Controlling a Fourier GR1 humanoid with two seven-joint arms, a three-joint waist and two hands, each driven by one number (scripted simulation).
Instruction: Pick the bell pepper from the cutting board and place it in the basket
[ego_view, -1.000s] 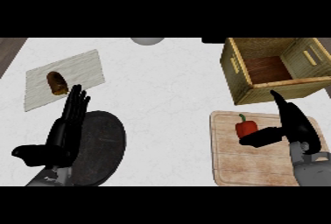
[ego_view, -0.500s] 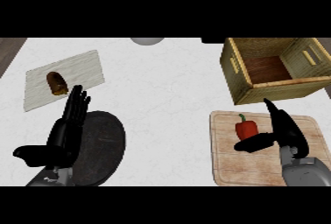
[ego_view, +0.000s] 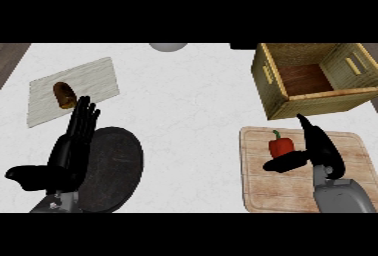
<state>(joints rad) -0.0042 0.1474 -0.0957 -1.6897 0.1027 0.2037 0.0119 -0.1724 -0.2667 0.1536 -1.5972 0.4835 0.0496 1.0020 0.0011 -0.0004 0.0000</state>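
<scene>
Closed in on the bell pepper (ego_view: 280, 146) over the last second: right hand (ego_view: 319, 150) now spread wide just beside it on the cutting board (ego_view: 295, 192), thumb curving under, nothing gripped yet. Likely set for grasping; basket (ego_view: 284, 95) waiting beyond the fingertips. Left hand (ego_view: 70, 150) resting open, unchanged.

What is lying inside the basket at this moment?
The basket shows only its bare brown floor. The near wall hides the front strip. The bell pepper sits on the cutting board.

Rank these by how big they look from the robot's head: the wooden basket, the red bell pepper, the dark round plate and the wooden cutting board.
1. Wooden cutting board and wooden basket: look alike, too close to rank.
2. Dark round plate.
3. Red bell pepper, clearly smallest.
</scene>
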